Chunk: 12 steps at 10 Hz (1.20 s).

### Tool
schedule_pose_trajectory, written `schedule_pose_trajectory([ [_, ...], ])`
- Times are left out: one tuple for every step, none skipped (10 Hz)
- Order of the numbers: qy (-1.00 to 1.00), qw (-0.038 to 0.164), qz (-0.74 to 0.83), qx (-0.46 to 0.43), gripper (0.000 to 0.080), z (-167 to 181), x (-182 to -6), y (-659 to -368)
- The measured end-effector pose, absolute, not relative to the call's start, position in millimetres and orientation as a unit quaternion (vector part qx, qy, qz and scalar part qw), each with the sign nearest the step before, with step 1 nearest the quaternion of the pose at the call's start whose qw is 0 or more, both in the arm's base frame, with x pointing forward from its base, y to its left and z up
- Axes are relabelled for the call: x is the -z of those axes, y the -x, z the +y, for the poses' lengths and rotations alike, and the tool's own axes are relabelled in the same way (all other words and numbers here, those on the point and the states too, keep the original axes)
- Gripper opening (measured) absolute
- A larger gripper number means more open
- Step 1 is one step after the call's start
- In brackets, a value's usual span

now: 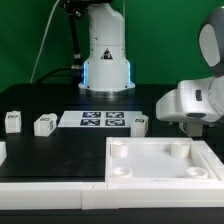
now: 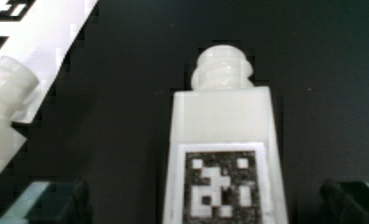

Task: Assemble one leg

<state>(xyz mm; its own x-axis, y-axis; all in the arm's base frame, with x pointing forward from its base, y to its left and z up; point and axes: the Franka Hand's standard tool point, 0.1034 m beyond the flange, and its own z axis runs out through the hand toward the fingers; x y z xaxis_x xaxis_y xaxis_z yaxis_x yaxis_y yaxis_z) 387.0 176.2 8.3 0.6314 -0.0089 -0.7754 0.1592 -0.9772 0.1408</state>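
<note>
Straddling the leg — end effector, jaws spread.

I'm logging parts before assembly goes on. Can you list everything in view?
legs: five in the exterior view, white with black-and-white tags, on the table, three to the exterior view's left of the marker board and two to its right; the wrist view shows one lying flat under the gripper
tray-like part: one, white, front, toward the exterior view's right
marker board: one, white with tags, mid-table
table: one, black
robot base: one, white, at the back
gripper: one, open
</note>
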Motion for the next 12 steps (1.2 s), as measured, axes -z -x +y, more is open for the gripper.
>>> schedule_pose_trajectory([
  [-0.898,0.098,0.041,0.428,0.0649,175,-8.4,-387],
  [-0.898,0.098,0.041,0.428,0.0649,175,-8.4,-387],
  [-0.898,0.098,0.040,0.428,0.0546,175,-8.4,-387],
  [-0.898,0.098,0.040,0.428,0.0412,175,-8.4,-388],
  [-0.898,0.098,0.040,0.428,0.0412,174,-8.4,-388],
  [-0.898,0.098,0.040,0.428,0.0288,174,-8.4,-388],
  [-0.898,0.098,0.040,0.428,0.0288,174,-8.4,-388],
  [-0.898,0.098,0.040,0.428,0.0288,174,-8.4,-388],
  [-0.898,0.098,0.039,0.428,0.0288,174,-8.4,-388],
  [-0.898,0.098,0.039,0.428,0.0288,174,-8.4,-388],
  [-0.897,0.098,0.046,0.428,0.0288,171,-11.2,-390],
  [-0.898,0.103,0.055,0.424,0.0288,165,-23.6,-398],
])
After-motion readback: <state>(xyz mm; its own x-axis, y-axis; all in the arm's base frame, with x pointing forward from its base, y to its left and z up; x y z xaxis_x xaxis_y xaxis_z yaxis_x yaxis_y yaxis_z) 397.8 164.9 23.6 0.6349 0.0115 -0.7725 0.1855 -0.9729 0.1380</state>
